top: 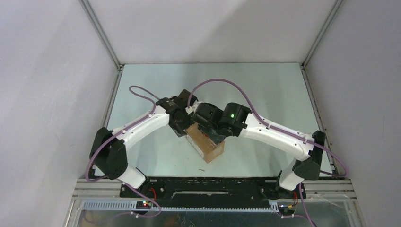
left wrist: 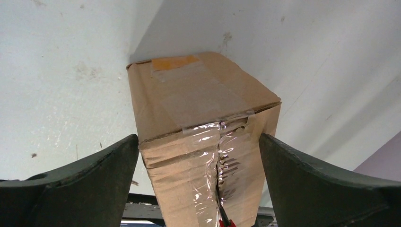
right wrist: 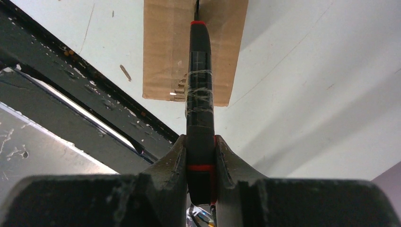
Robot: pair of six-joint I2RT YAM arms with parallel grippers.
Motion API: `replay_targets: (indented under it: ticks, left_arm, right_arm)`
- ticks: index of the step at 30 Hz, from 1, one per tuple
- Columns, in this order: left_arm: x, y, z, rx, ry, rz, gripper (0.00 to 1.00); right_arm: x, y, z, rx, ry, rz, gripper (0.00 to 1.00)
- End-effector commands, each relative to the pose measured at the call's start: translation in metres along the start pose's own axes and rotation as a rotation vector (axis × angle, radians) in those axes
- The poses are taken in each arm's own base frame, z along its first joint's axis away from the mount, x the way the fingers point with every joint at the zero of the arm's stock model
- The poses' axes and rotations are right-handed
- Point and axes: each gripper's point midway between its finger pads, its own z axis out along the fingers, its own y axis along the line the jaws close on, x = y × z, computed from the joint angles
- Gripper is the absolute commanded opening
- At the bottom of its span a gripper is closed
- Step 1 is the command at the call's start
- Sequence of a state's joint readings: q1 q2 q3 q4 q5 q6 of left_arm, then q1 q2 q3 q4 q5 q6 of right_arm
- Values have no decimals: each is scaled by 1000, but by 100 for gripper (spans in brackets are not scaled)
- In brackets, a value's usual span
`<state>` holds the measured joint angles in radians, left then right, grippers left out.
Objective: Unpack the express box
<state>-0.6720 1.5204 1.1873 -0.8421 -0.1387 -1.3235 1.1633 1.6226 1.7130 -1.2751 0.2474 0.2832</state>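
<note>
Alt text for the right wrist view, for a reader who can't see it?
The right tool is shut on a red-and-black utility knife, whose tip reaches the top of the brown express box standing on the pale table. A dark rail crosses the left side.

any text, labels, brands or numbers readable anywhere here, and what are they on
None can be read.
Cardboard box: an orange sticker on its far end looks blank; the clear tape carries no print, and what looks like a white label on its side in the top external view is too small to read.
Utility knife, held in the right gripper: red and black handle, no brand visible.
Left gripper: plain black fingers, no marking.
</note>
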Motion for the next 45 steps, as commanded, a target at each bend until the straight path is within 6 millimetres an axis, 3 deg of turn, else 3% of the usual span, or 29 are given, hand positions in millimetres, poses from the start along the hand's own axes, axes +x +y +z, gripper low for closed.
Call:
replay_targets:
  ticks: [1,6,14,32,45]
  left_arm:
    - [7,9,-5,-58,38,21,100]
    - [3,22,-1,-126,1,-39,100]
    - [-4,25,2,-137,-53,-97,100]
    - [-6,31,9,-135,-83,-135,100]
    - [-10,36,11,-141,-108,-139,100]
  right_arm:
    - [-13,7,-8,-35,-66,-11,0]
    - [-14,2,-17,-17,-52,-8,0]
    - [2,-3,-31,-8,10,18,0]
    - [42,-10,-31,11,125,58,0]
    - [56,-18,-44,29,132,95,0]
